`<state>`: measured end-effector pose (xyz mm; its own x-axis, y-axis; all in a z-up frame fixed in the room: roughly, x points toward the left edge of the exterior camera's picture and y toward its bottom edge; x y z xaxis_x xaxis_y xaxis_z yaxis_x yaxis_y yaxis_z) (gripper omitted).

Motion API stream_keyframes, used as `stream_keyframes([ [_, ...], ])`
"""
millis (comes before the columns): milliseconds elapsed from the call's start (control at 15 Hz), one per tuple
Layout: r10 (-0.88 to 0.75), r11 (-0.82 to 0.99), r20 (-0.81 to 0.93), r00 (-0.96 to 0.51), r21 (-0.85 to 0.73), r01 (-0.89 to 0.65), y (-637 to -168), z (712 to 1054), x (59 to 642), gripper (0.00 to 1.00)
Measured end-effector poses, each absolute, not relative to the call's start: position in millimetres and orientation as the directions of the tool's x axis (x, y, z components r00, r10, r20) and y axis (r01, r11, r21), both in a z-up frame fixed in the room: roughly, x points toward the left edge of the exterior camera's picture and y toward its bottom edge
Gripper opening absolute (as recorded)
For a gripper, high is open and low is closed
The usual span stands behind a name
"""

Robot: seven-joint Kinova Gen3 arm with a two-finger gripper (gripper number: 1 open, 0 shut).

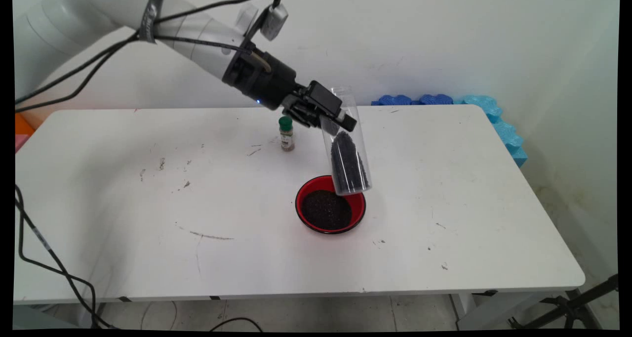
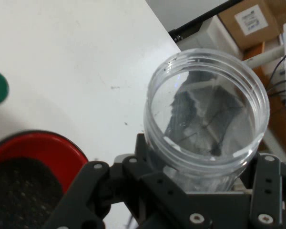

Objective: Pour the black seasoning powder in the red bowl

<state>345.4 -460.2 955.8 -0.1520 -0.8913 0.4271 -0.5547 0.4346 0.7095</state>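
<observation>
The gripper is clamped on a clear jar, gripping it near its upper end while the jar hangs tilted above the table. In the main view the jar's lower end sits over the far right rim of a red bowl, and dark grains lie heaped inside that lower part. The bowl already holds a mound of the same dark stuff. In the hand view the jar's threaded, lidless rim shows in front of the gripper, with the bowl off to the lower left, so which end of the jar is open toward the bowl is hard to settle from the two views together. The main risk is spillage: the jar's low end sits above the bowl's edge rather than its middle, so any grains leaving it could fall partly on the rim or onto the table to the right. The grip is near one end of a smooth, round plastic wall, so the jar could slip or swivel between the fingers as the load shifts. A small green-capped bottle stands behind the bowl, near the arm's wrist, and a low sweep of the arm could knock it over.
</observation>
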Motion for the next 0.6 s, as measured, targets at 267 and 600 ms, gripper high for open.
stream_keyframes([
  [267,-0.809,0.561,0.546,-0.219,0.604,-0.566,-464.9,974.0,347.6,0.0],
  [600,-0.701,0.674,0.644,-0.305,0.459,-0.579,-466.6,991.1,353.4,0.0],
])
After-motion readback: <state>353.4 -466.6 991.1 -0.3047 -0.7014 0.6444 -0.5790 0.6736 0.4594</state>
